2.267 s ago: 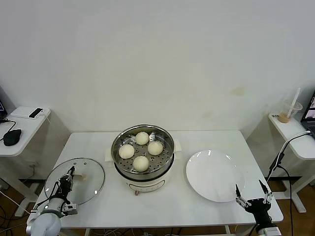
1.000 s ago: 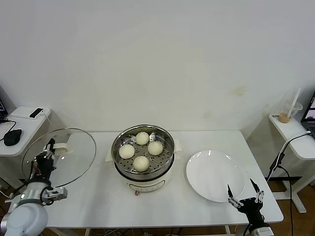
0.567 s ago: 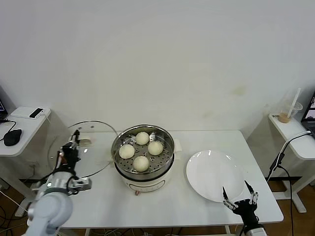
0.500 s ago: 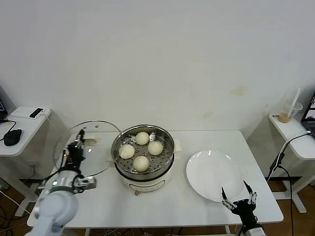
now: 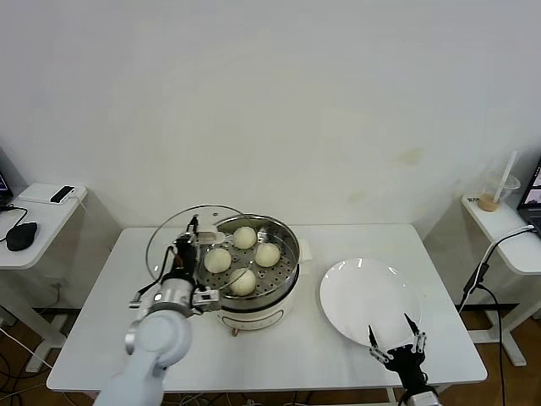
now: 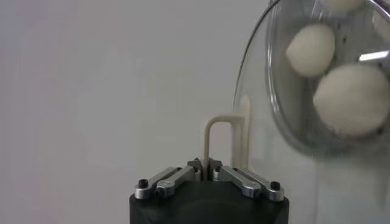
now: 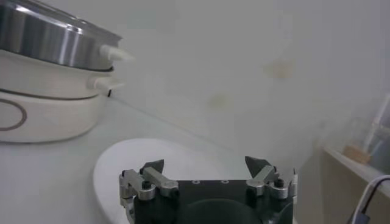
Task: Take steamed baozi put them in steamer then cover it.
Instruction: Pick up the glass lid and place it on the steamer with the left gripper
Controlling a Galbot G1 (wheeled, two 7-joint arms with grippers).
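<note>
**Cover held at the steamer's left rim**

While the left gripper (image 6: 207,163) pinches the cream handle (image 6: 226,141) of the cover (image 5: 196,239), the glass hangs tilted, overlapping the left edge of the steamer (image 5: 247,260).
- Baozi (image 5: 243,280): four, inside the steamer; two show through the glass in the left wrist view.
- Steamer: uncovered on the right, on a white pot base (image 5: 247,318), mid-table (image 5: 287,359).
- Plate (image 5: 368,301): white, right of the steamer, apart from it.
- Right gripper (image 5: 395,349): fingers spread wide, holding nothing, at the table's near edge beside the plate.
</note>
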